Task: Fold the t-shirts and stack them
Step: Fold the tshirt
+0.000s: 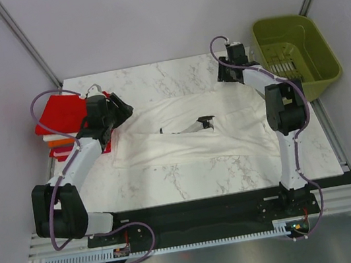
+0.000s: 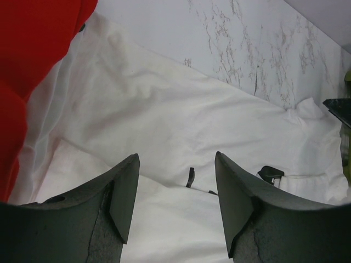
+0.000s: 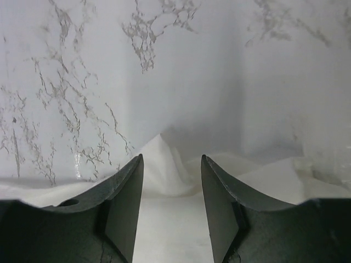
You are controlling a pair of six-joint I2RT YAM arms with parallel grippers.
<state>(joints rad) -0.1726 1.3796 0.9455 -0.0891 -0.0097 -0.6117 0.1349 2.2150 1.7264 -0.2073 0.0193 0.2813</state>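
Observation:
A large white t-shirt [image 1: 189,136] lies spread and rumpled across the middle of the marble table [image 1: 170,179], dark patches of a print showing in its folds. At the left edge stands a stack of folded t-shirts with a red one [image 1: 59,113] on top and orange and white layers [image 1: 57,145] under it. My left gripper [image 1: 123,110] is open over the white t-shirt's [image 2: 164,120] left end, beside the red t-shirt [image 2: 33,49]. My right gripper [image 1: 225,75] is open at the shirt's far right corner. A raised peak of white cloth [image 3: 162,145] sits just beyond the open right gripper [image 3: 171,157], and nothing is held.
An olive-green plastic basket [image 1: 296,52] stands off the table's far right corner. Bare marble [image 3: 66,82] shows behind the shirt, and a strip of it [image 1: 190,179] runs between the shirt and the arm bases. Grey walls close in the back and sides.

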